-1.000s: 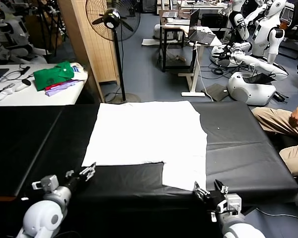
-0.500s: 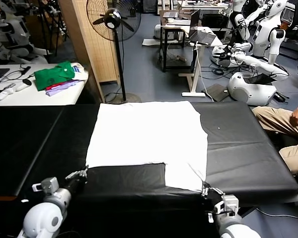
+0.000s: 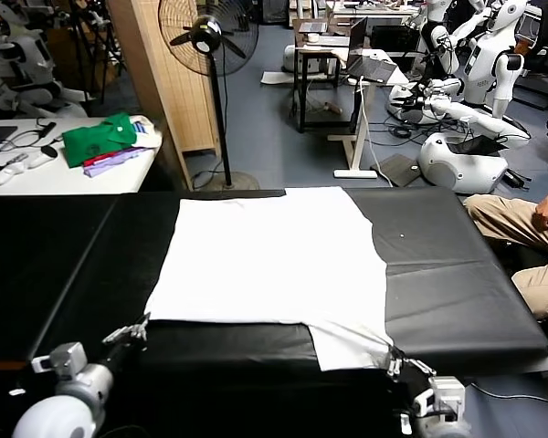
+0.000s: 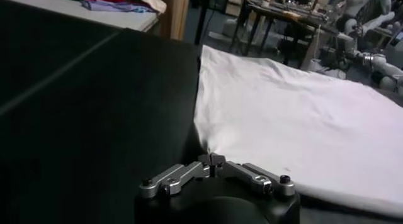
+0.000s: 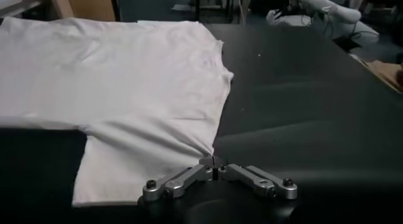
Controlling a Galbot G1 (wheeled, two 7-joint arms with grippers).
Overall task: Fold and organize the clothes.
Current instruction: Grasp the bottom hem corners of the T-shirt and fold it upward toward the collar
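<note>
The white T-shirt (image 3: 274,260) lies plain side up on the black table (image 3: 457,292), spread flat. My left gripper (image 3: 139,328) is shut on the shirt's near left corner; the left wrist view shows its jaws (image 4: 212,162) pinching the cloth (image 4: 302,124). My right gripper (image 3: 395,359) is shut on the near right corner, where a narrower flap hangs toward me; the right wrist view shows its jaws (image 5: 214,162) closed on the pulled fabric (image 5: 126,87). No lettering shows.
A white side table (image 3: 64,169) at the far left holds green and purple folded garments (image 3: 100,139). A standing fan (image 3: 210,36) and a wooden panel (image 3: 155,73) stand behind the table. A seated person's legs (image 3: 530,246) are at the right edge.
Both grippers closed on the shirt's near corners and pulled back toward me; the shirt's near edge has stretched and slid closer, the left corner drawn outward.
</note>
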